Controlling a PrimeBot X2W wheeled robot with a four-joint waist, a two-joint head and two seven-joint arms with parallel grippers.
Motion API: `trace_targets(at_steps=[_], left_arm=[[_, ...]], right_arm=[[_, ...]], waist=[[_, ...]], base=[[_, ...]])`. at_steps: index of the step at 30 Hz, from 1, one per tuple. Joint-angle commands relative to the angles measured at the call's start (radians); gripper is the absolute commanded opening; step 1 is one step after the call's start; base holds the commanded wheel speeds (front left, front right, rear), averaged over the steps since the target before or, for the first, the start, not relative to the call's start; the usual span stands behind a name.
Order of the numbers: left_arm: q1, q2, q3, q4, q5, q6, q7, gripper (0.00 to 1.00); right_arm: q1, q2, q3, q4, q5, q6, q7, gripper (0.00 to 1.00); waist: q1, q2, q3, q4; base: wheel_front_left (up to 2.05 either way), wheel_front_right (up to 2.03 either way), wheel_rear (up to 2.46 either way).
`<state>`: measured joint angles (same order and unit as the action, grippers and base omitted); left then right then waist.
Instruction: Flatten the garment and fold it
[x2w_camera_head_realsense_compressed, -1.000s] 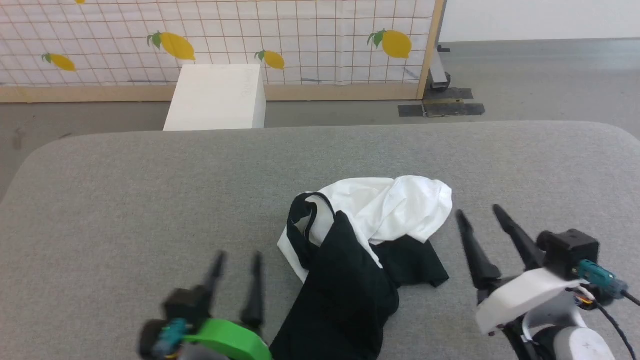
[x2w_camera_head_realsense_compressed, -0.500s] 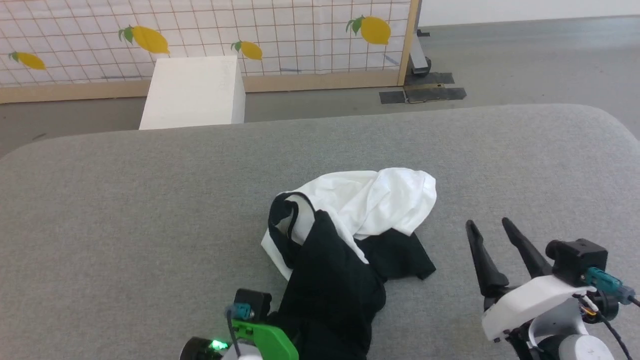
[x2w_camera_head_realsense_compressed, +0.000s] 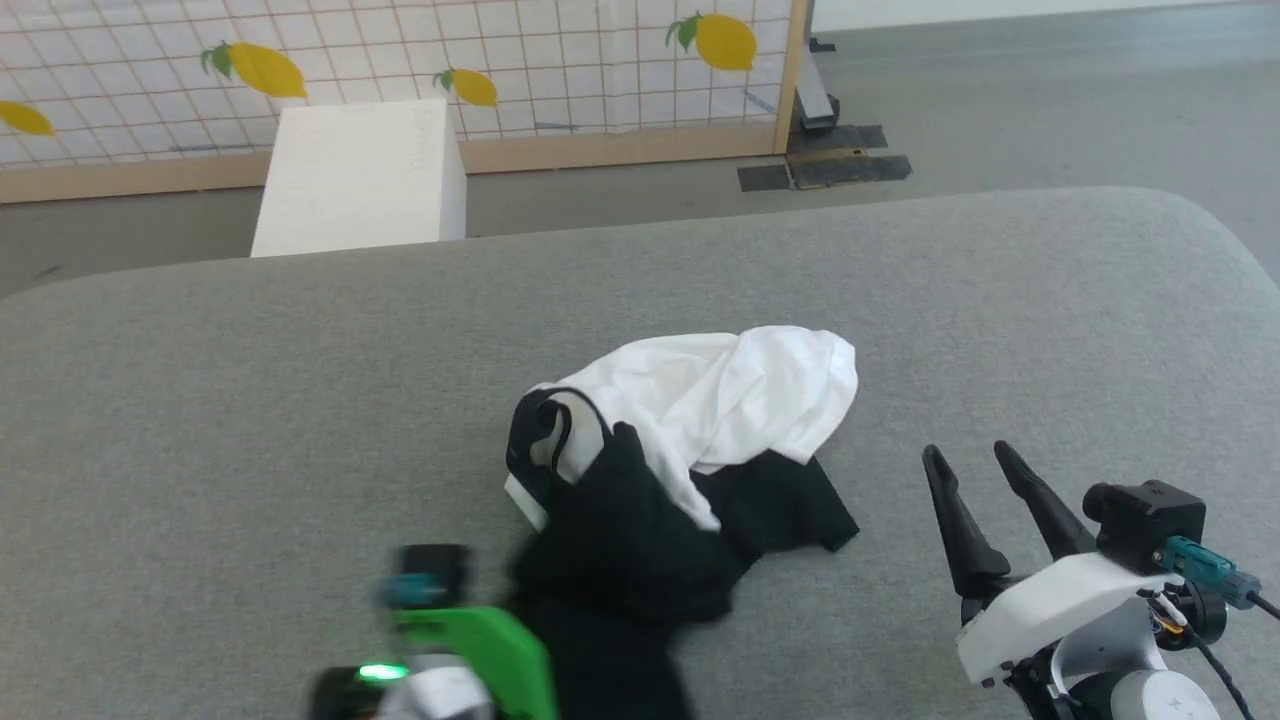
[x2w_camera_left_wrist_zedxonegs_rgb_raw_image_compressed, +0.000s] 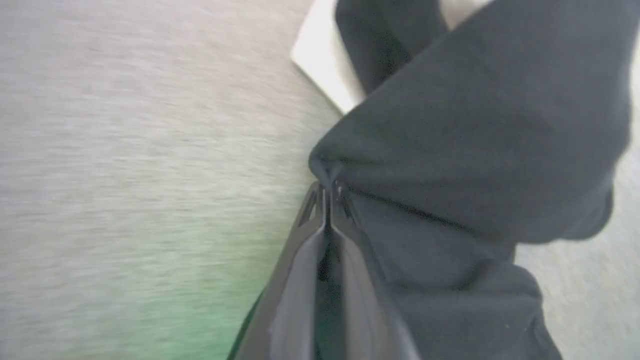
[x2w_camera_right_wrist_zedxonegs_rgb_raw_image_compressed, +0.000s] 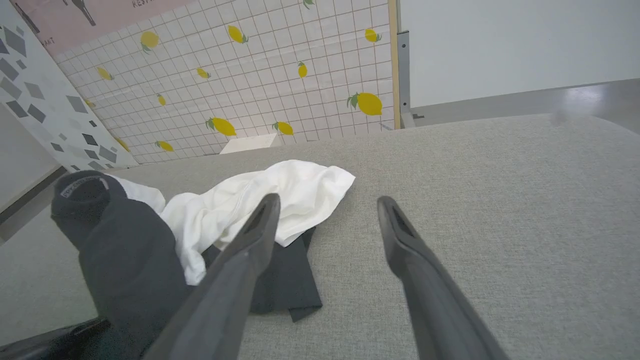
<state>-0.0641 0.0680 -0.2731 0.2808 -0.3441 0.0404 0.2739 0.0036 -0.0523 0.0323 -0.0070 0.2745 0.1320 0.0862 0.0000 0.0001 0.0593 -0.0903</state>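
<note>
One crumpled garment (x2w_camera_head_realsense_compressed: 720, 410) lay on the table (x2w_camera_head_realsense_compressed: 250, 400) between middle and near edge, looking light and limp, so your left gripper (x2w_camera_left_wrist_zedxonegs_rgb_raw_image_compressed: 327, 187) pinched shut on its black fold while your right gripper (x2w_camera_head_realsense_compressed: 966, 452), wide and empty to its right, could best take a hem.

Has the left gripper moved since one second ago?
Yes. The left gripper went right, up to the shirt, and now pinches its black cloth.
</note>
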Motion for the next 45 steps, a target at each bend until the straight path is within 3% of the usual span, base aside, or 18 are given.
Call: trace_targets(at_steps=[1, 6, 12, 13, 14, 15, 25, 38, 39, 41, 45], left_arm=[[0.017, 0.019, 0.053, -0.019, -0.014, 0.035, -0.054, 0.00], [0.066, 0.060, 0.234, -0.090, -0.051, 0.145, -0.199, 0.00], [0.127, 0.098, 0.355, -0.090, -0.056, 0.253, -0.230, 0.00], [0.130, 0.097, 0.360, -0.087, -0.060, 0.256, -0.231, 0.18], [0.131, 0.095, 0.359, -0.083, -0.066, 0.250, -0.235, 0.82], [0.129, 0.090, 0.356, -0.082, -0.072, 0.242, -0.241, 1.00], [0.075, 0.031, 0.245, -0.128, -0.011, 0.160, -0.495, 1.00], [0.001, -0.007, 0.186, -0.135, 0.044, 0.112, -0.535, 1.00], [-0.001, -0.009, 0.188, -0.134, 0.045, 0.110, -0.535, 1.00], [-0.002, -0.011, 0.192, -0.129, 0.045, 0.109, -0.535, 1.00], [0.003, -0.014, 0.197, -0.115, 0.045, 0.105, -0.535, 1.00]], right_arm=[[-0.001, 0.002, -0.003, 0.002, 0.005, -0.001, -0.005, 1.00], [0.007, 0.002, -0.012, 0.003, 0.005, -0.001, 0.004, 1.00], [0.017, 0.002, -0.018, 0.013, 0.007, -0.001, 0.033, 1.00], [0.018, 0.002, -0.018, 0.016, 0.004, -0.001, 0.043, 1.00], [0.020, 0.002, -0.018, 0.022, -0.003, -0.001, 0.058, 1.00], [0.022, 0.002, -0.018, 0.026, -0.009, -0.001, 0.070, 1.00], [0.013, 0.002, 0.037, 0.079, -0.068, -0.001, 0.141, 1.00], [-0.129, 0.002, 0.094, 0.287, -0.146, -0.001, 0.331, 1.00], [-0.136, 0.002, 0.097, 0.298, -0.139, -0.001, 0.344, 0.70], [-0.147, 0.002, 0.095, 0.302, -0.128, -0.001, 0.339, 0.00], [-0.148, 0.002, 0.037, 0.288, -0.110, -0.001, 0.297, 0.00]], waist=[[0.0000, -0.0001, -0.010, 0.014], [0.0000, -0.0001, -0.018, 0.046], [0.0000, -0.0001, -0.015, 0.081], [0.0000, -0.0001, -0.013, 0.085], [0.0000, -0.0001, -0.010, 0.091], [0.0000, -0.0001, -0.007, 0.096], [0.0000, -0.0001, 0.032, 0.158], [0.0000, -0.0001, 0.133, 0.229], [0.0000, -0.0001, 0.136, 0.230], [0.0000, -0.0001, 0.138, 0.228], [0.0000, -0.0001, 0.122, 0.206]], base=[[0.00, 0.00, 0.00], [0.00, 0.00, 0.00], [0.00, 0.00, 0.00], [0.00, 0.00, 0.00], [0.00, 0.00, 0.00], [0.00, 0.00, 0.00], [0.00, 0.00, 0.00], [0.00, 0.00, 0.00], [0.00, 0.00, 0.00], [0.00, 0.00, 0.00], [0.00, 0.00, 0.00]])
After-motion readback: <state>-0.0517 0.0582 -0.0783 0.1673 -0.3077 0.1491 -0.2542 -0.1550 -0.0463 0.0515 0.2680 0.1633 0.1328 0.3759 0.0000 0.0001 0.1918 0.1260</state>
